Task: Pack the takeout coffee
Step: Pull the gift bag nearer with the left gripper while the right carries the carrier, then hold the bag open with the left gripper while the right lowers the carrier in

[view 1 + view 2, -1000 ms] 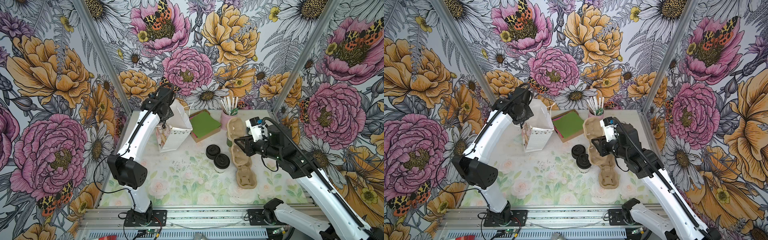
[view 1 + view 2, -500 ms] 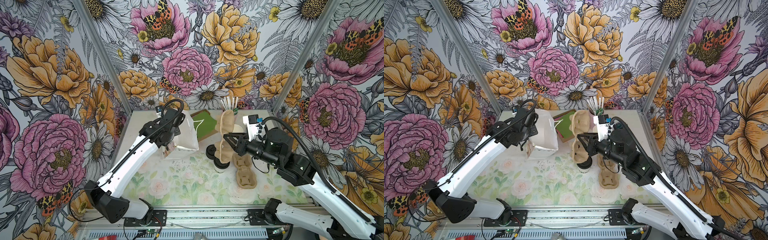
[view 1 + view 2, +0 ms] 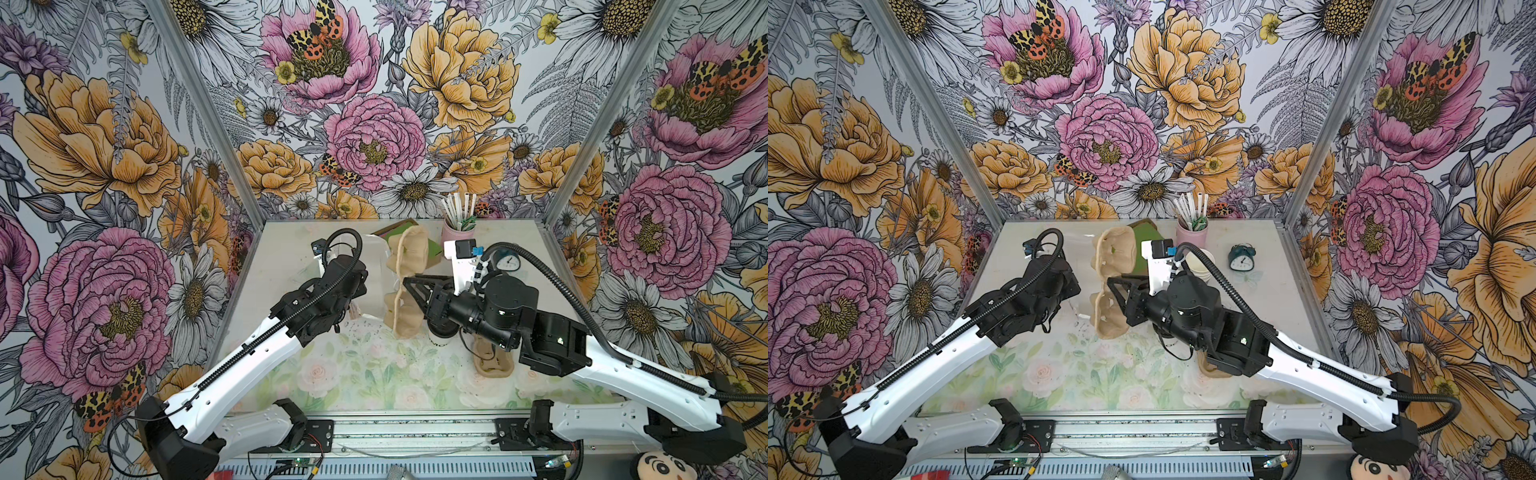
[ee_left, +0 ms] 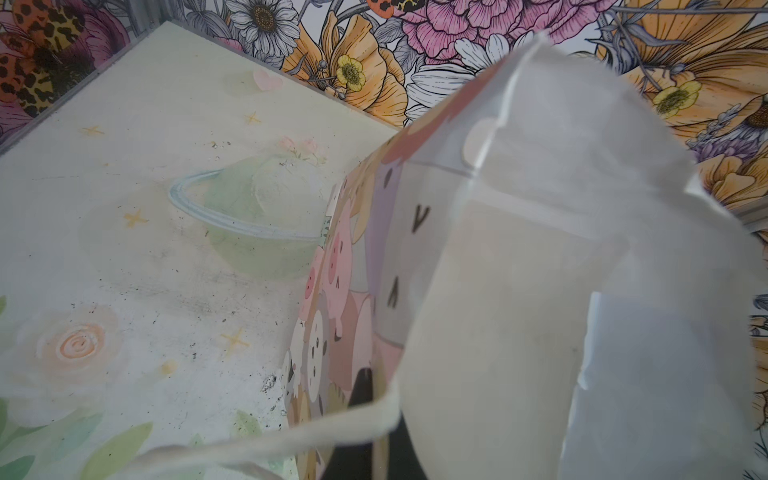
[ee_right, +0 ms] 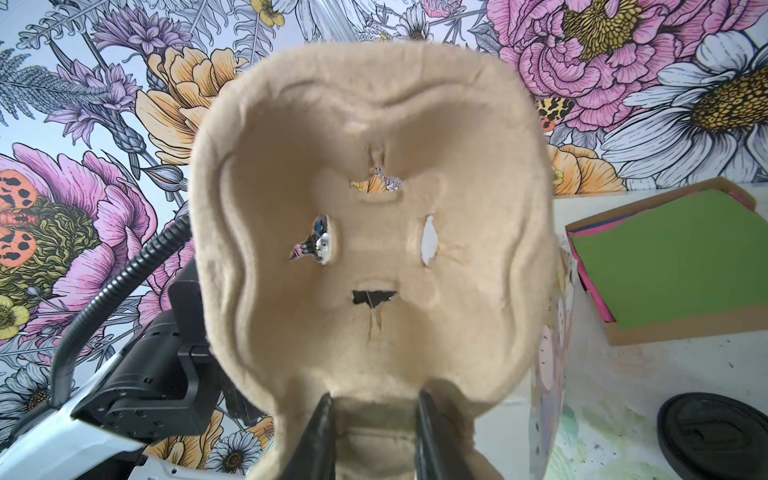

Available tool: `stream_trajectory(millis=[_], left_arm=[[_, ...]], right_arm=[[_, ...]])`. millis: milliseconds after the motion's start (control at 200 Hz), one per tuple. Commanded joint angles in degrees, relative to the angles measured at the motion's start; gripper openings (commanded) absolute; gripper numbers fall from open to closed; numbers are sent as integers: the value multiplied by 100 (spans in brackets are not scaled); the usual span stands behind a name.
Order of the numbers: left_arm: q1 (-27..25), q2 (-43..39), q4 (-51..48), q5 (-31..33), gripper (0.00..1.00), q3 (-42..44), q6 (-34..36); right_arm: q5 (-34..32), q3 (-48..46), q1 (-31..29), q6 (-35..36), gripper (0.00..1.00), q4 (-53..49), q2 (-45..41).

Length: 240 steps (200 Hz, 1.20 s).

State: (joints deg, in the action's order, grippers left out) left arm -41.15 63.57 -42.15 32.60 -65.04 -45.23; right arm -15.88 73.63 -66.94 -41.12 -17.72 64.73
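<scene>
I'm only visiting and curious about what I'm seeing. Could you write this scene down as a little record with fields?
Left hand: closed on the paper bag rim; bag mouth open
Right hand: gripping a pulp cup carrier, tipped on edge beside the bag
Takeout coffee: black-lidded, on the table, partly hidden under the right arm; not bagged
Also there: second carrier, pink straw holder, small clock

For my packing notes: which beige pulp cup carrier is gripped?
The upright beige pulp cup carrier between the right gripper's fingers; the other carrier lies flat.
</scene>
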Motion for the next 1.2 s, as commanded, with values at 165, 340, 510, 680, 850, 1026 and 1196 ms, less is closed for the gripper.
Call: stream_trajectory(millis=[165, 340, 510, 680, 850, 1026, 1196], left_arm=[[-89, -412, 1024, -104, 0, 650, -179], [-78, -614, 1075, -138, 0, 820, -144], [-59, -765, 1226, -251, 0, 996, -144], [-27, -902, 1269, -290, 0, 1071, -125], [6, -962, 1304, -367, 0, 1130, -140], [6, -939, 1463, -466, 0, 1207, -233], [1, -902, 1548, -517, 0, 1261, -319]], right_arm=[[-880, 537, -315, -168, 17, 607, 683], [-1099, 871, -285, 152, 18, 664, 1163], [-1054, 926, 0, 249, 18, 658, 1489], [-1178, 805, 282, 497, 17, 580, 1578], [-1656, 812, 324, 876, 17, 259, 1608], [-1799, 937, 297, 907, 16, -137, 1830], [-1928, 1125, 95, 793, 16, -439, 2170]])
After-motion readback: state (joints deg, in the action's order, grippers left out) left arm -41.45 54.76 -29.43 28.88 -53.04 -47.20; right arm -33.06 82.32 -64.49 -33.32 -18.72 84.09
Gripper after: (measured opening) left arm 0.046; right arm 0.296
